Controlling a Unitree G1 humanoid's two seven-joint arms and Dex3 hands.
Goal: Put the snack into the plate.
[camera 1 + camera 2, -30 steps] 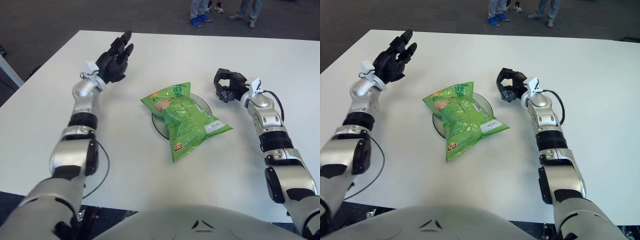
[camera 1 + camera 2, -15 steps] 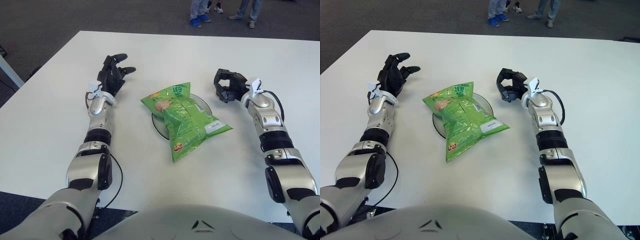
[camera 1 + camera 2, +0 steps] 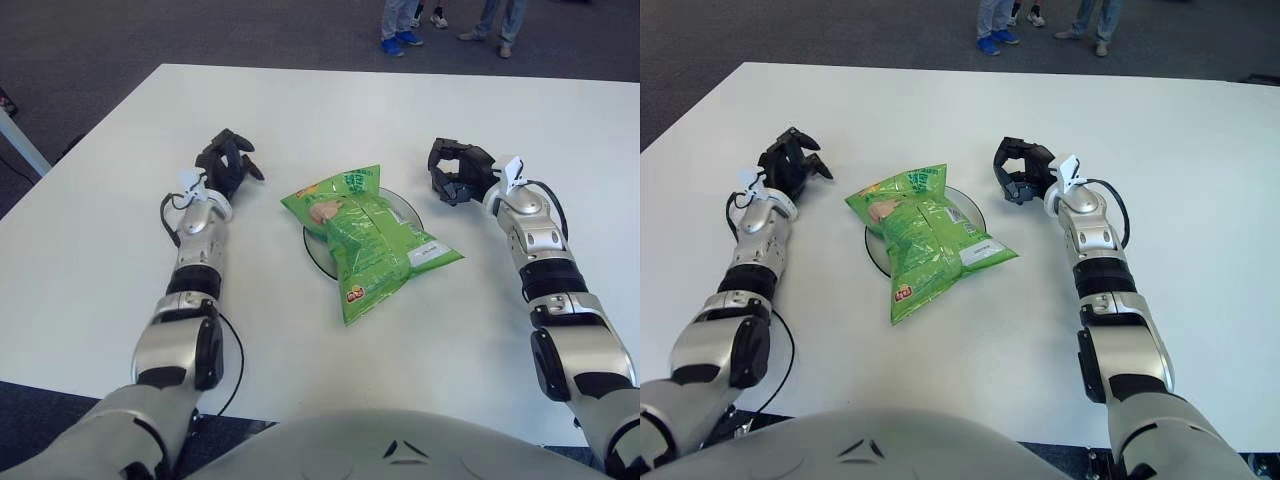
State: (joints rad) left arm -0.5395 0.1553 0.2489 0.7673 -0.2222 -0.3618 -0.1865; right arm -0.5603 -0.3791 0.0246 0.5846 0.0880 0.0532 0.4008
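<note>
The green snack bag [image 3: 372, 238] lies across the dark plate [image 3: 407, 212] at the middle of the white worktop [image 3: 300, 110], covering most of it and spilling over its near rim. The left robot hand [image 3: 226, 163] sits left of the bag, fingers curled, empty. The right robot hand [image 3: 455, 172] sits right of the plate, likewise clenched on nothing.

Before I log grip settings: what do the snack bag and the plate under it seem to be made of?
The snack bag looks like thin glossy plastic film: it is crinkled, puffed and printed green. The plate seems to be clear or dark glass, possibly plastic: only a thin shiny rim shows around the bag, so I can't be sure. The left hand and right hand flank it, holding nothing.
</note>
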